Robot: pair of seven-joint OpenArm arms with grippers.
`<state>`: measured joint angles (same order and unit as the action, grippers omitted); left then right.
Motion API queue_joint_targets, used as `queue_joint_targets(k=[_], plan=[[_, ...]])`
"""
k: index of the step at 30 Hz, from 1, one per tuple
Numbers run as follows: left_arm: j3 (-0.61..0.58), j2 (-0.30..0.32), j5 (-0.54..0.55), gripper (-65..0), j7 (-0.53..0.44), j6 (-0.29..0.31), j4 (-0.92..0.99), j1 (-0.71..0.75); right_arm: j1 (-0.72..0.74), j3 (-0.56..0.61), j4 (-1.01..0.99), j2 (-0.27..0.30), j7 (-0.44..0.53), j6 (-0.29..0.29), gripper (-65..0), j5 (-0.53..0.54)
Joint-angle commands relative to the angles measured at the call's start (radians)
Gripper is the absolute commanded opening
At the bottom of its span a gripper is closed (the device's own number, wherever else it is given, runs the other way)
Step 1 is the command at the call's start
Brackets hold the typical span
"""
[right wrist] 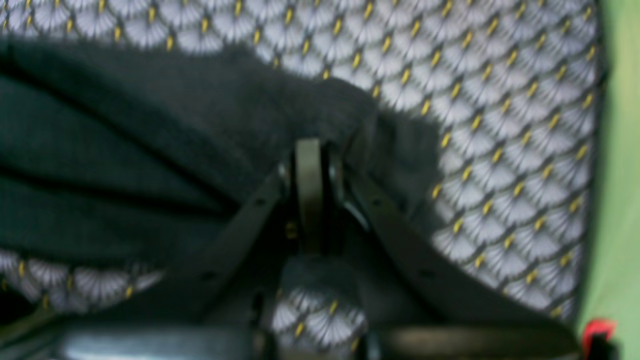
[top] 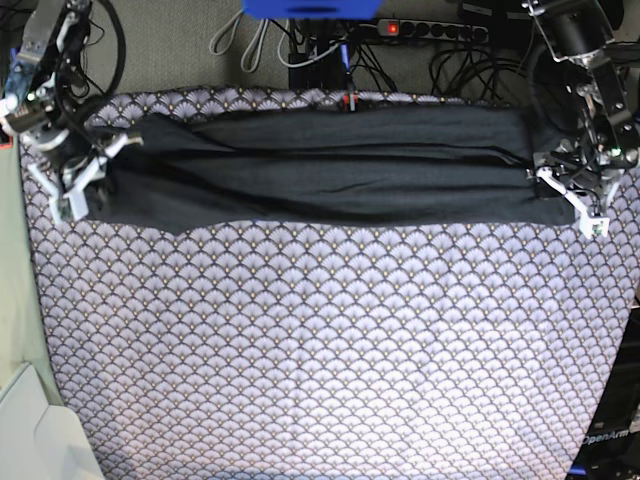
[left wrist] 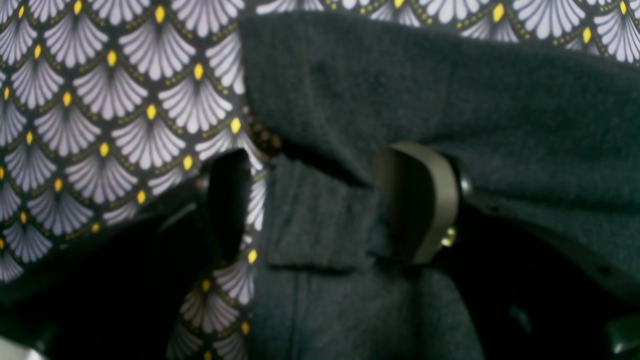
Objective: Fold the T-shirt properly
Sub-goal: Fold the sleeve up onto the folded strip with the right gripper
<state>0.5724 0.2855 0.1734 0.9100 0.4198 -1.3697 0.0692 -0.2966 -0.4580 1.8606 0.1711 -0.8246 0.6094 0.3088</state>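
Across the far edge of the scallop-patterned cloth point(top: 320, 350), the T-shirt point(top: 330, 165) is stretched into a long, creased band. At its one end, the left gripper point(left wrist: 325, 205) is parted, with shirt fabric lying between the fingers. At the other end, the right gripper point(right wrist: 310, 195) is clamped on the shirt's edge.

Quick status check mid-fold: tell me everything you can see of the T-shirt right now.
The T-shirt is dark charcoal, soft, matte knit, with only its plain side showing. It lies stretched into a long, narrow band across the far part of the scallop-patterned cloth, with lengthwise folds along it. The right hand is shut on one bunched end. At the other end, the left hand has its fingers set apart with a ribbed hem lying between them. The ends are crumpled; the middle lies flat.
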Motion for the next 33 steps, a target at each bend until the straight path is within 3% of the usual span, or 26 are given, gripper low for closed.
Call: queue_joint_targets(k=[1,20,22,29,33], plan=[[-0.004,0.007,-0.015,-21.4,0.030,0.006,-0.003,0.004,-0.005,-0.006,0.018,0.006,0.023,0.004,-65.0,0.010],[-0.004,0.018,-0.015,-21.4,0.039,0.008,-0.003,0.027,-0.037,-0.057,-0.085,-0.009,0.015,0.004,-64.9,0.010],[-0.005,0.018,-0.015,-21.3,0.039,0.008,-0.003,0.027,-0.025,-0.055,-0.103,-0.009,0.015,0.004,-61.5,0.010],[-0.007,0.039,-0.015,-21.3,0.057,0.008,-0.003,0.028,-0.019,-0.060,-0.144,-0.009,0.014,0.004,-37.6,0.010],[-0.005,0.067,-0.015,-21.3,0.145,0.008,-0.003,0.017,-0.019,-0.057,-0.144,-0.009,0.014,0.004,-36.9,0.010]])
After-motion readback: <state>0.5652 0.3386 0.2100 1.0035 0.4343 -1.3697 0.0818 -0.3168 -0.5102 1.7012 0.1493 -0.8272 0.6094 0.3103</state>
